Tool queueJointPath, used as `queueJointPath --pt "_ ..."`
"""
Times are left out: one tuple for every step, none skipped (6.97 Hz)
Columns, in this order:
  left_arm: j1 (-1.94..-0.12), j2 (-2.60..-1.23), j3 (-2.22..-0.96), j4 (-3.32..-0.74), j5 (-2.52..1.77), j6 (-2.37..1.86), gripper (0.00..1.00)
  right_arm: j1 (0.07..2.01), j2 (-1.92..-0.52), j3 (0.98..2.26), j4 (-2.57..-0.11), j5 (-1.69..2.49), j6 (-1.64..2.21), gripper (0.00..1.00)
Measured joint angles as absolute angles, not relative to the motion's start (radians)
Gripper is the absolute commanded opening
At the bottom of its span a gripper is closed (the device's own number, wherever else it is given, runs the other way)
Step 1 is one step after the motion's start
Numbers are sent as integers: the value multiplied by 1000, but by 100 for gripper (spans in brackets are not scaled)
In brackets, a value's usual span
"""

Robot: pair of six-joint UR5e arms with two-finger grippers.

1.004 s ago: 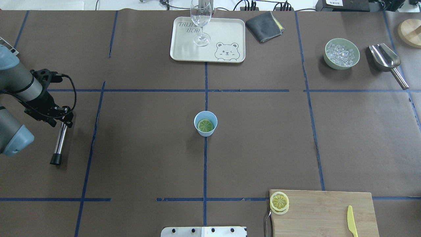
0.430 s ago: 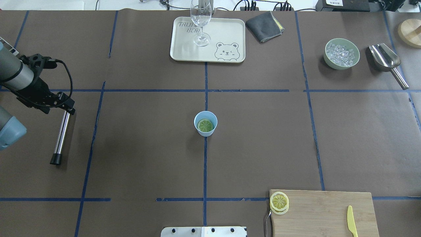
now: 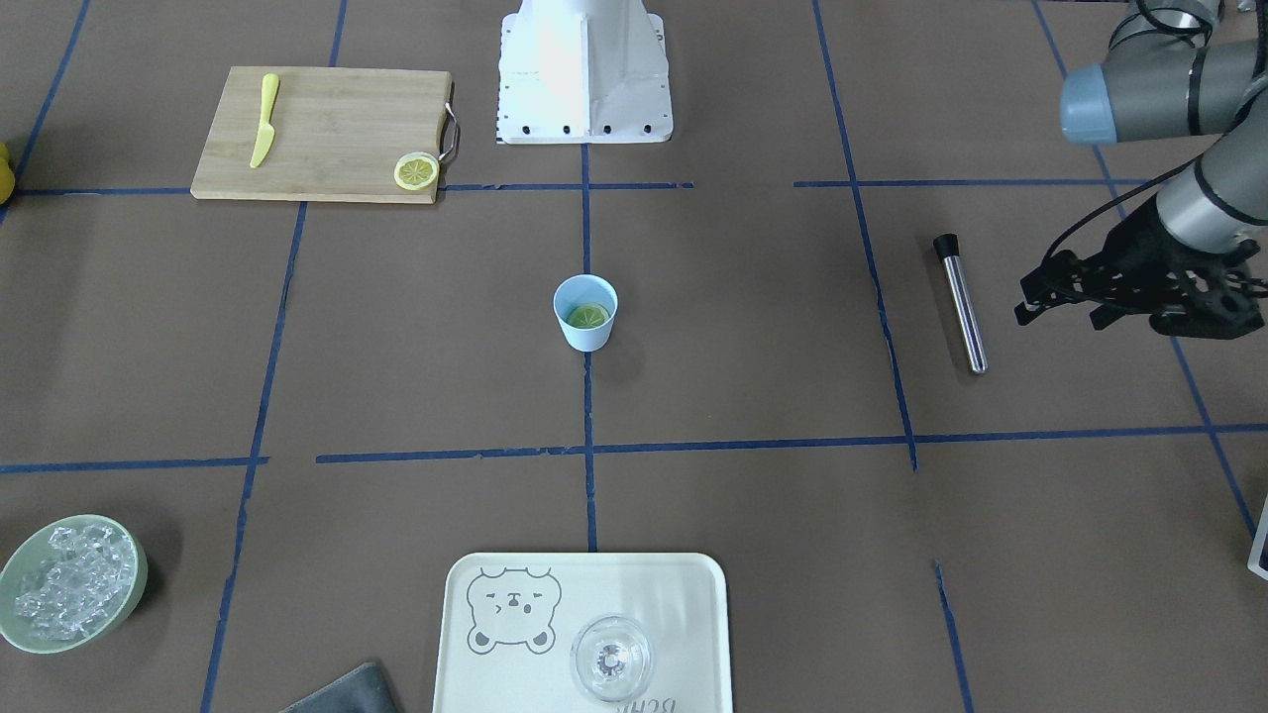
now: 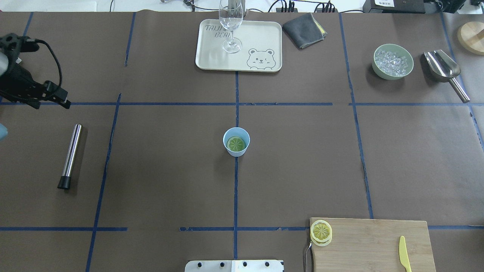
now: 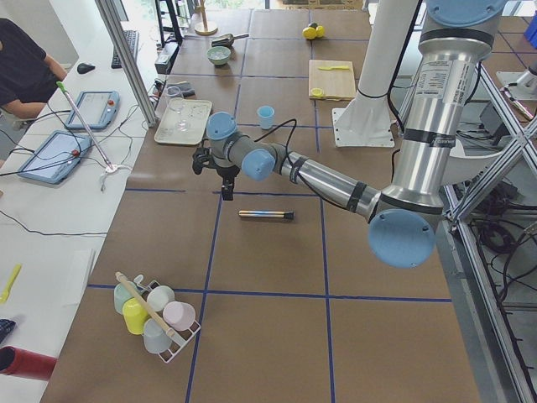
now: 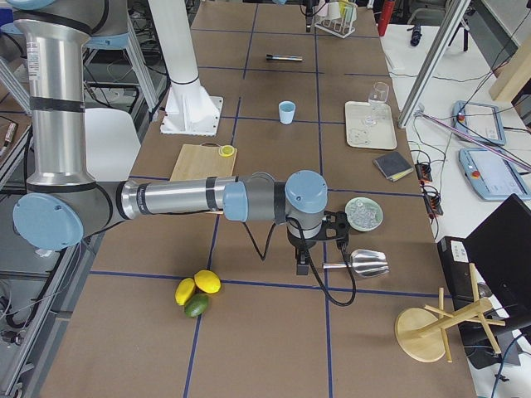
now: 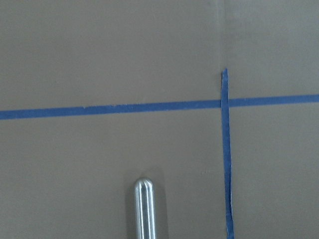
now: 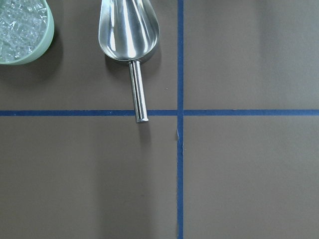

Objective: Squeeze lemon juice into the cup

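Observation:
The pale blue cup (image 4: 236,150) stands at the table's centre, also in the front view (image 3: 584,332). A lemon slice (image 4: 236,143) lies flat inside it, cut face up. Another lemon slice (image 4: 321,231) rests on the corner of the wooden cutting board (image 4: 370,241). My left gripper (image 4: 56,97) hovers at the far left, open and empty, well away from the cup; in the front view (image 3: 1055,315) it is at the far right. My right gripper (image 6: 301,264) shows only in the right side view, near the scoop; it is open.
A steel muddler (image 4: 70,155) lies on the table below the left gripper. A tray (image 4: 264,37) with a wine glass (image 4: 230,22), a grey cloth (image 4: 304,30), an ice bowl (image 4: 378,70), a metal scoop (image 4: 442,66) and a yellow knife (image 4: 404,254) are around.
My left gripper has drawn back from the muddler's top end, toward the far left edge. The muddler, the cup and the lemon slices have not moved.

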State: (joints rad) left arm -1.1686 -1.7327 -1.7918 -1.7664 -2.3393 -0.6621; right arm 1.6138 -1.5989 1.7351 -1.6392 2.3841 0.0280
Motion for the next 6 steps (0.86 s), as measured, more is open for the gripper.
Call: queueJointPath --pt "-1212 -1727 -1802 -1765 -2340 -643 100 1614 -1599 1738 -1639 2385 28 100" --pt "-1259 -1719 -1801 -1764 -2340 -582 100 1614 -1599 1739 -1640 2385 28 100" --pt "-1301 -1701 -1794 -1763 -2338 -489 100 1614 -1598 1740 -1640 2385 28 100" --pt "-1335 -1681 -1773 -1762 -2334 -382 100 1615 -1599 1740 -1640 2385 28 100" --pt "-1383 -1665 -1724 -1763 -2332 -250 100 1615 -1599 1740 -1640 2386 29 100" --pt "-1431 -1639 -1676 -1765 -2331 -128 100 1615 -1600 1740 -1641 2386 30 100"
